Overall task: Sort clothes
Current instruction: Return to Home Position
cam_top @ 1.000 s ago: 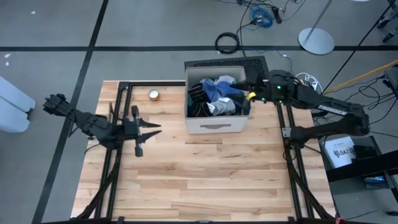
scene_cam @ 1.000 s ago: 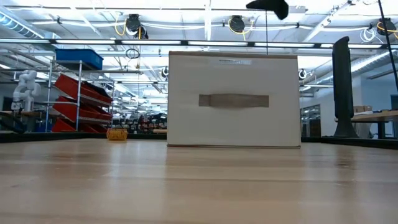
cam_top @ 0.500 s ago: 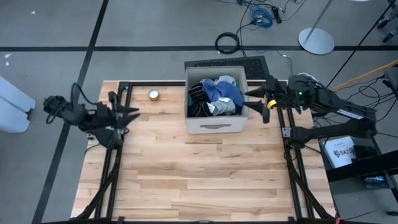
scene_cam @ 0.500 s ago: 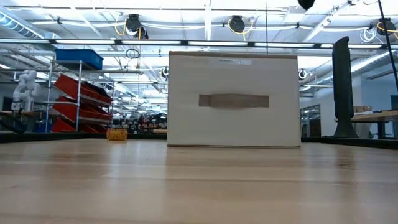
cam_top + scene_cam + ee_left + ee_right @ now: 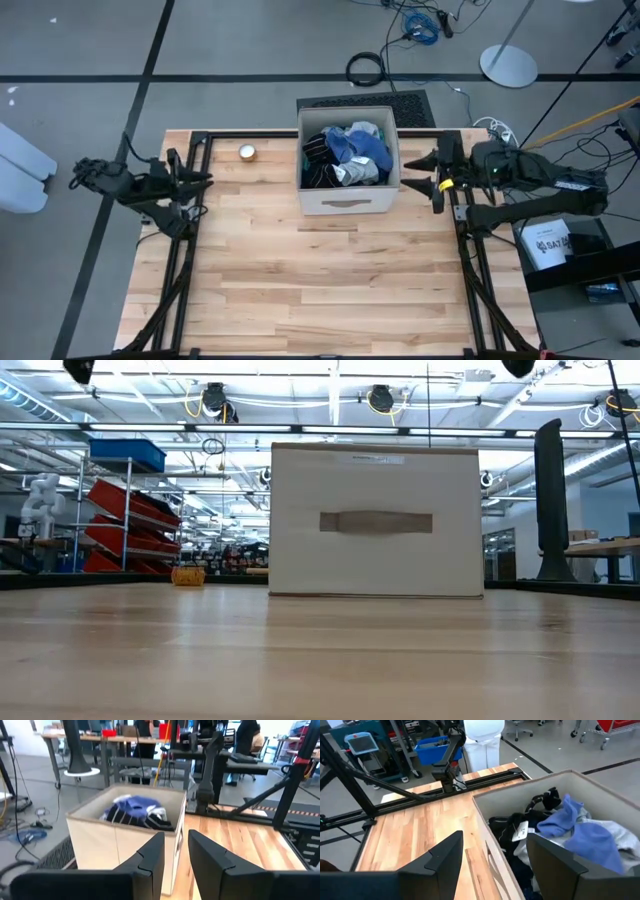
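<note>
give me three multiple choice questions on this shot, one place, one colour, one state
1. Where do the clothes lie? A in the box B in the left gripper C in the right gripper
2. The top garment is: A red B yellow C blue
3. The two grippers, at the table's side edges, are: A both shut B both open and empty C one shut on a sock

Answers: 1 A, the high view shows the pile inside the box walls. 2 C, blue fabric tops the pile. 3 B, each wrist view shows a bare gap between its fingers.
</note>
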